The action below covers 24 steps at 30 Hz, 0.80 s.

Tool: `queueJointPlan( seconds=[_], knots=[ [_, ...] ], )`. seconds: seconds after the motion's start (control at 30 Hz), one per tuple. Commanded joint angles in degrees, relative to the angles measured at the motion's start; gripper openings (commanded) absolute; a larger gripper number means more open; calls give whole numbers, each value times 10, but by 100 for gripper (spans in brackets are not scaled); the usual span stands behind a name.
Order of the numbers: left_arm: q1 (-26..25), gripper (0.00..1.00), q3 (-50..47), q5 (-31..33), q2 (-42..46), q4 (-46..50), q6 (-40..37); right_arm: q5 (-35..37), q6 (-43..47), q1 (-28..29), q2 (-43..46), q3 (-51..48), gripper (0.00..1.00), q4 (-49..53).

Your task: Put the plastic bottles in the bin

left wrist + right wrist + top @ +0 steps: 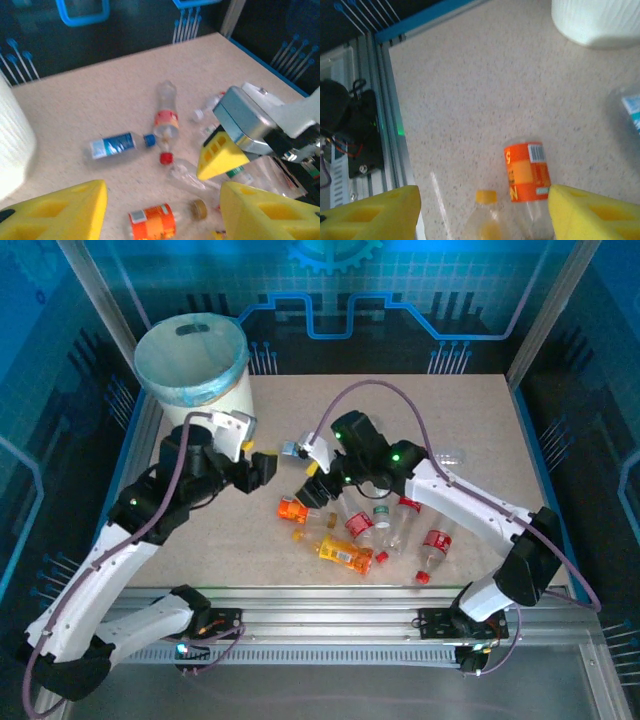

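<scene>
Your left gripper [164, 194] and right gripper [484, 195] both stand half open and empty, close together over the middle of the table [480, 420]. The plastic bottles [372, 532] lie toward its near edge and the bin [215, 400] stands at its far left corner. If both arms reach at once they may clash, and a nudged orange-labelled bottle [526, 172] could roll away.

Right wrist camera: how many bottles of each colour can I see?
Clear plastic bottle with orange label: 1
Clear plastic bottle with yellow cap: 1
Blurry clear bottle with blue label: 1
Total: 3 bottles
</scene>
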<state>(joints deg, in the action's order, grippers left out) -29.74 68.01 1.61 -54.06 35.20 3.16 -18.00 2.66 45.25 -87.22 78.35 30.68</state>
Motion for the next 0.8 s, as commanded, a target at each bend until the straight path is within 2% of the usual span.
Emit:
queueJointPlan(
  seconds=[0.0, 0.33, 0.6, 0.77],
  knots=[
    [-12, 62, -51, -30, -4, -25, 57, 22, 8, 13, 9, -38, 68, -17],
    [-50, 63, -129, -35, -39, -22, 142, 86, -23, 56, 11, -133, 64, 13],
    [-52, 65, -197, 0, -56, -53, 249, 160, -54, 126, 25, -175, 66, 77],
    [-52, 66, -226, 26, -65, -76, 294, 211, -83, 139, 9, -187, 67, 89]
  ],
)
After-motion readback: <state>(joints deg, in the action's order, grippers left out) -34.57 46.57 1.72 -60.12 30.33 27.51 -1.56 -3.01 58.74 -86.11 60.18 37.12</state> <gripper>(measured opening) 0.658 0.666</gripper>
